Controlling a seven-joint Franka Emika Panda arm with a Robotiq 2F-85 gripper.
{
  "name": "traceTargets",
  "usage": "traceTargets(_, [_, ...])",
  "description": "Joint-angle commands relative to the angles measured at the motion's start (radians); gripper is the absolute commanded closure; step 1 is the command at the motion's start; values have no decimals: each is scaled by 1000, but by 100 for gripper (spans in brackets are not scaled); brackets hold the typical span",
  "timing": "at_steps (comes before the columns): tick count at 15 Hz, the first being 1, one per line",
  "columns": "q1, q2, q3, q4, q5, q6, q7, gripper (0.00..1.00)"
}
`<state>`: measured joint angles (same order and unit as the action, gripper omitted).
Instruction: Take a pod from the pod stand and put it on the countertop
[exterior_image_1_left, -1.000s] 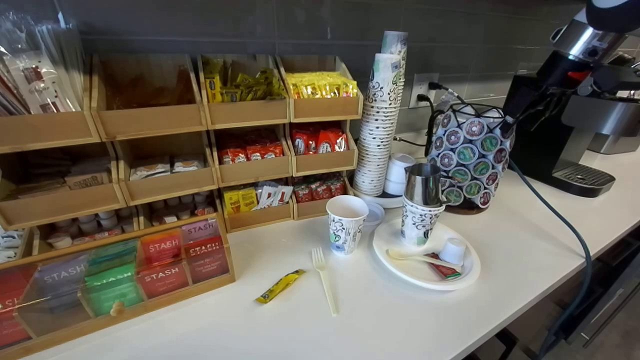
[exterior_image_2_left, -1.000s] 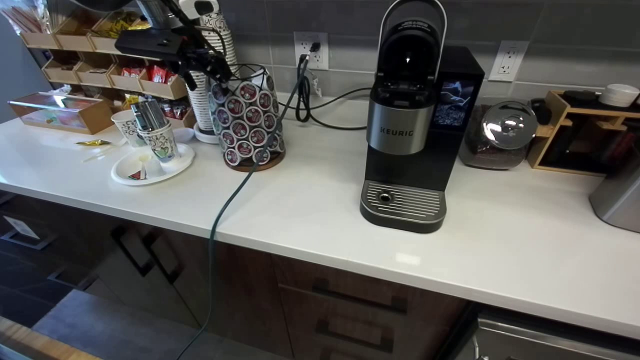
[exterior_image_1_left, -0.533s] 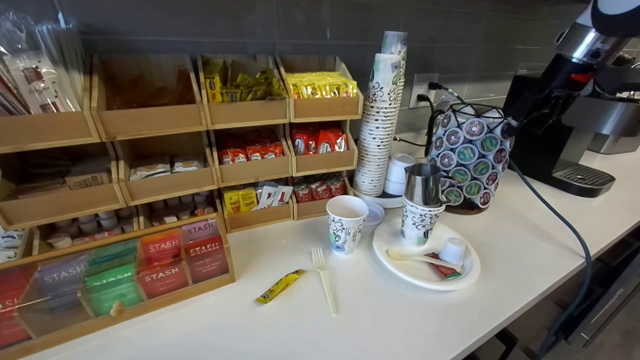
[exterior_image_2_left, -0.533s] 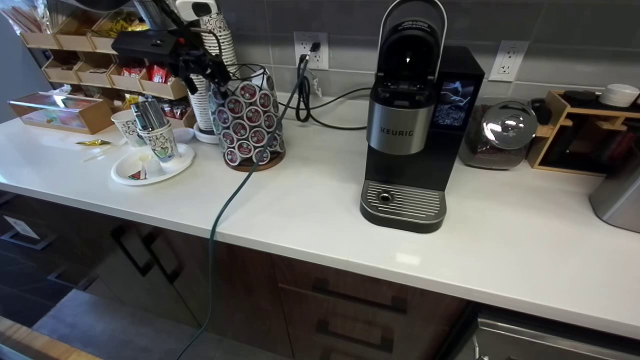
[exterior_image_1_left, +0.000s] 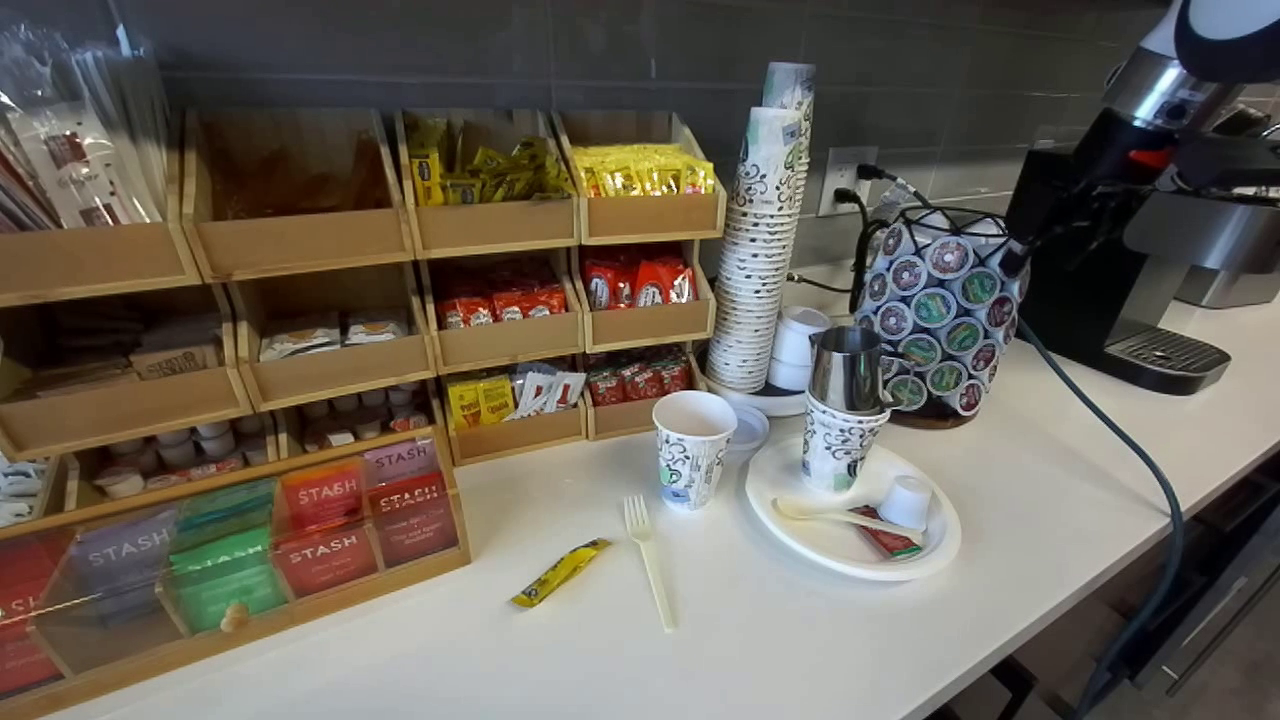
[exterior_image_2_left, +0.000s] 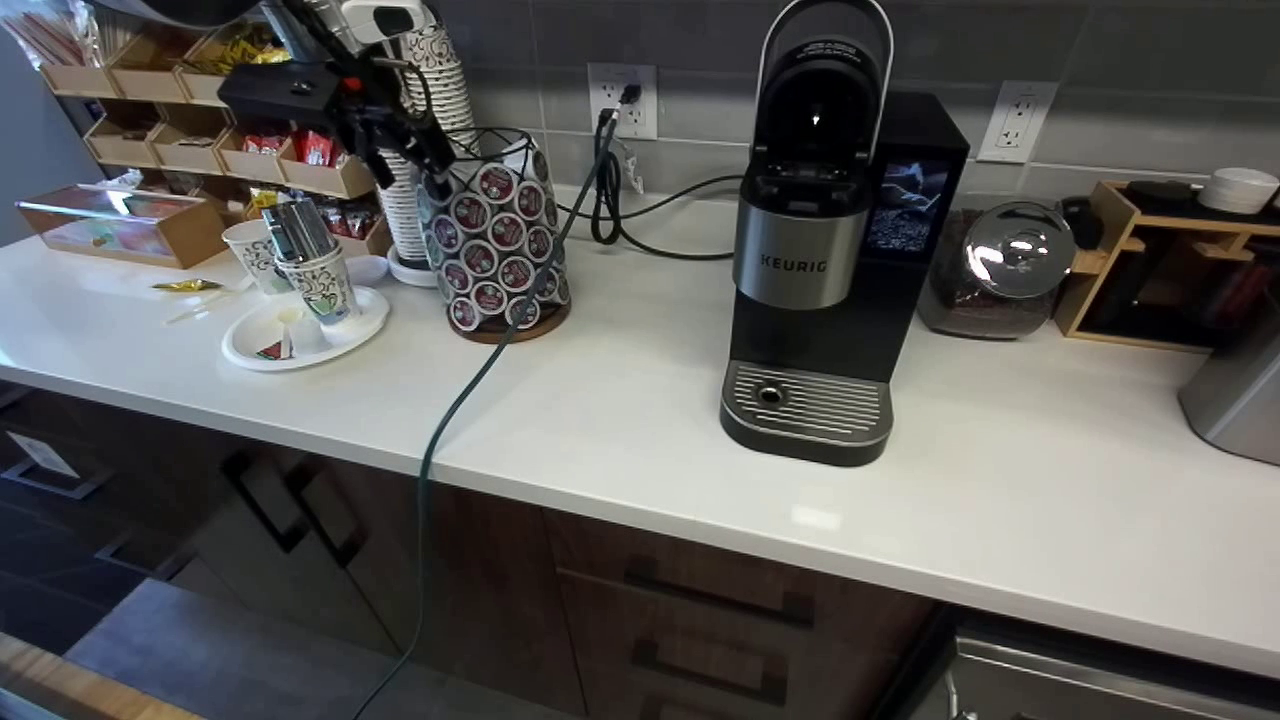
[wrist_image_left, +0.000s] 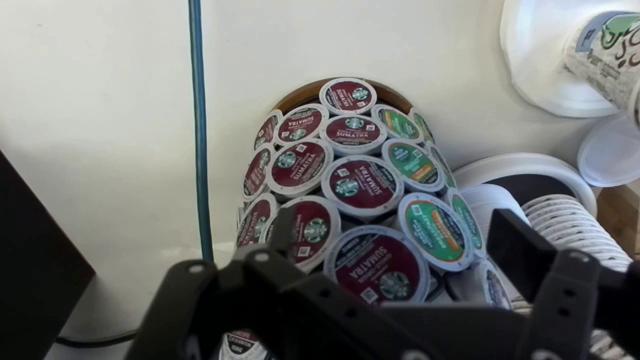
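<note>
The pod stand (exterior_image_1_left: 925, 418) is a rounded dark wire rack on a wooden base, full of pods with maroon, green and dark tops. It also shows in an exterior view (exterior_image_2_left: 545, 325) and in the wrist view (wrist_image_left: 300, 94). My gripper (wrist_image_left: 402, 237) is open and empty, its fingers spread on either side of the upper pods. A maroon-topped pod (wrist_image_left: 377, 265) sits in the rack between the fingers, its near edge hidden by the gripper. In an exterior view the gripper (exterior_image_2_left: 442, 170) is beside the stand's upper rim. The cream countertop (exterior_image_2_left: 630, 420) lies below.
A tall stack of paper cups (exterior_image_1_left: 750, 290) stands beside the pod stand. A plate (exterior_image_1_left: 800, 530) holds a cup with a metal pitcher. A black coffee machine (exterior_image_2_left: 800, 250) stands on the stand's other side. A green cable (wrist_image_left: 200, 130) runs past the stand and over the counter edge.
My gripper has moved slightly, back from the stand's upper rim and a little lower. The fingers stay open. The pods, stand and other objects have not moved.
</note>
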<state>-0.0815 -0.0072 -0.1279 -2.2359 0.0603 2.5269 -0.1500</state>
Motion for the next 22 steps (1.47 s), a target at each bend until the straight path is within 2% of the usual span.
traceTargets(1, [-8, 9, 10, -7, -34, 26, 48, 1])
traceTargets(5, [-7, 19, 11, -5, -25, 31, 51, 10])
traceTargets(12, [-7, 46, 14, 7, -24, 79, 56, 8])
traceTargets(22, [-18, 58, 10, 21, 7, 84, 40, 13])
